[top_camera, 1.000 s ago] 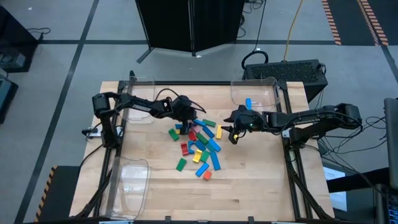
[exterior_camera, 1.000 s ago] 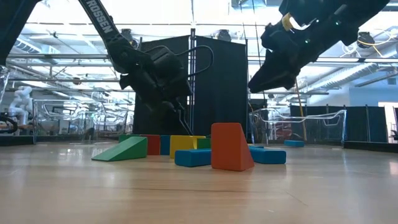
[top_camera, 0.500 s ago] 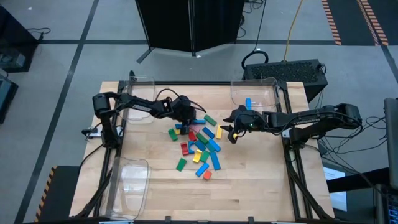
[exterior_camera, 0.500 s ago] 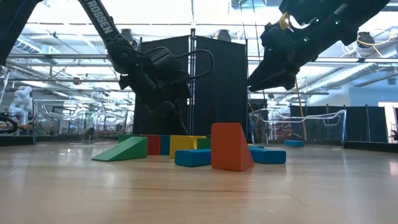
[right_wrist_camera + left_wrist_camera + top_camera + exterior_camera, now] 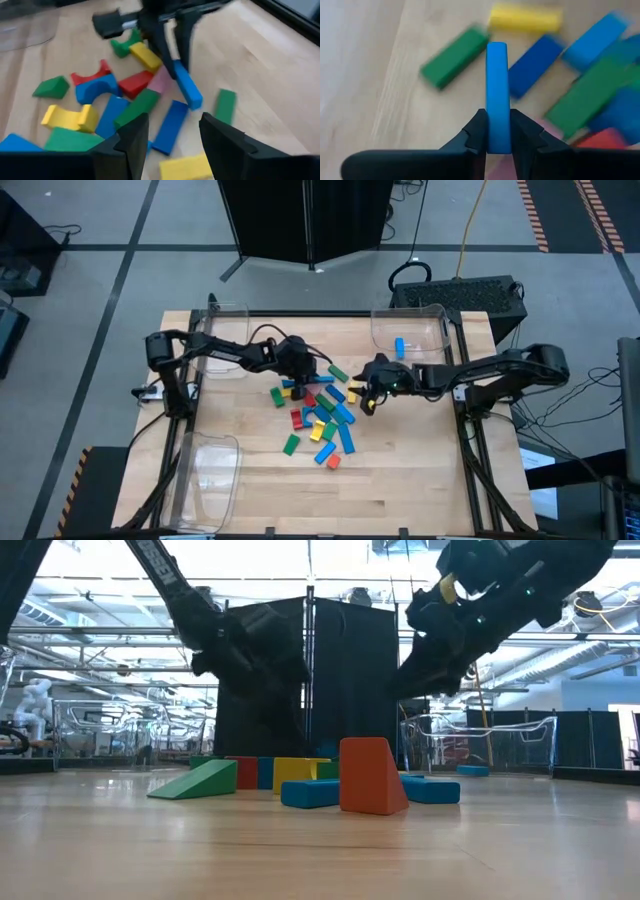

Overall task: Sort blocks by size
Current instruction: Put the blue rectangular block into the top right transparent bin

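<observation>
Since the earlier frame, the left gripper (image 5: 498, 131) has closed on 1 light blue block (image 5: 497, 95) and holds it clear above the pile of blocks (image 5: 318, 415) at the table's (image 5: 420, 480) middle. Meanwhile the right gripper (image 5: 170, 131) has slid toward the pile's right edge, jaws partly open, nothing between them.

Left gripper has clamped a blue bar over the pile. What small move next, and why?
Probably lift it straight up: the left gripper is shut on the blue bar, with the other blocks crowded just beneath, so rising first avoids dragging them.
</observation>
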You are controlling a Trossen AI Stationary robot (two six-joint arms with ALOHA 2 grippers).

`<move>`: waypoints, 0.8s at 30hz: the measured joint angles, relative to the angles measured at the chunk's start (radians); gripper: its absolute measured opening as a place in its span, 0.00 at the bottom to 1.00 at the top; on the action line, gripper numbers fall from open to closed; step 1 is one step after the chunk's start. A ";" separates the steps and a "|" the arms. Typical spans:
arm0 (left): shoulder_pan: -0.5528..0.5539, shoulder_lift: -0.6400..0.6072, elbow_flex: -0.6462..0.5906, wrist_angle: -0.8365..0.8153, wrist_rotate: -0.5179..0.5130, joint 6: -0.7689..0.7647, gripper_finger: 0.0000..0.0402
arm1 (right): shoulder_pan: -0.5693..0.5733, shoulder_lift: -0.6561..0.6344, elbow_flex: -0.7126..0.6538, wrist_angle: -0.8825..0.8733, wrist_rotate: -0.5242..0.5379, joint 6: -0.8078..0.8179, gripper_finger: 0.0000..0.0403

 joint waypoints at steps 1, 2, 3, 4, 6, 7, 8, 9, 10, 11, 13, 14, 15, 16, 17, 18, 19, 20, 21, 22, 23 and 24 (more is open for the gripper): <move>-0.006 -0.010 0.002 0.008 0.022 -0.001 0.14 | 0.009 0.010 0.000 0.020 -0.002 -0.022 0.43; -0.009 -0.024 0.002 -0.002 0.043 -0.001 0.14 | 0.018 0.016 0.000 0.041 -0.003 -0.040 0.44; -0.013 -0.038 0.000 -0.009 0.059 -0.009 0.14 | 0.026 0.019 0.000 0.067 -0.002 -0.054 0.44; -0.018 -0.049 0.000 0.001 0.068 -0.019 0.13 | 0.033 0.019 0.000 0.090 0.000 -0.069 0.44; -0.026 -0.076 0.001 0.010 0.070 -0.025 0.13 | 0.047 0.019 0.000 0.125 0.003 -0.092 0.45; -0.030 -0.087 0.001 0.009 0.070 -0.025 0.13 | 0.051 0.020 0.000 0.143 0.004 -0.097 0.45; -0.035 -0.098 0.001 0.010 0.070 -0.026 0.13 | 0.055 0.019 0.000 0.159 0.005 -0.101 0.45; -0.040 -0.108 0.001 0.012 0.070 -0.026 0.13 | 0.056 0.017 0.000 0.165 0.007 -0.102 0.45; -0.046 -0.119 0.001 0.012 0.070 -0.026 0.13 | 0.056 0.016 0.000 0.168 0.010 -0.102 0.45; -0.052 -0.131 0.001 0.012 0.070 -0.026 0.13 | 0.054 0.016 0.000 0.174 0.015 -0.100 0.45; -0.063 -0.150 0.001 0.016 0.070 -0.026 0.13 | 0.054 0.016 0.000 0.173 0.041 -0.097 0.45; -0.067 -0.157 0.001 0.016 0.070 -0.026 0.13 | 0.054 0.016 0.000 0.174 0.054 -0.097 0.45; -0.072 -0.164 0.001 0.015 0.069 -0.026 0.13 | 0.054 0.016 0.000 0.176 0.059 -0.096 0.45; -0.077 -0.169 0.001 0.015 0.069 -0.026 0.13 | 0.054 0.016 0.000 0.180 0.059 -0.095 0.45; -0.082 -0.175 0.001 0.016 0.069 -0.026 0.13 | 0.054 0.016 0.000 0.183 0.059 -0.095 0.45; -0.085 -0.181 0.001 0.016 0.069 -0.026 0.13 | 0.054 0.016 0.000 0.190 0.060 -0.095 0.45; -0.089 -0.184 0.001 0.019 0.069 -0.026 0.13 | 0.054 0.016 0.000 0.196 0.060 -0.095 0.45; -0.091 -0.186 0.001 0.023 0.069 -0.026 0.13 | 0.054 0.016 0.000 0.200 0.059 -0.095 0.45; -0.094 -0.187 0.001 0.022 0.068 -0.026 0.13 | 0.054 0.016 0.000 0.203 0.058 -0.094 0.45; -0.096 -0.188 0.001 0.021 0.068 -0.026 0.13 | 0.054 0.016 0.000 0.204 0.058 -0.094 0.45; -0.098 -0.189 0.001 0.024 0.067 -0.026 0.13 | 0.054 0.016 0.000 0.205 0.058 -0.092 0.45; -0.101 -0.190 0.001 0.026 0.066 -0.026 0.13 | 0.054 0.016 0.000 0.205 0.058 -0.084 0.45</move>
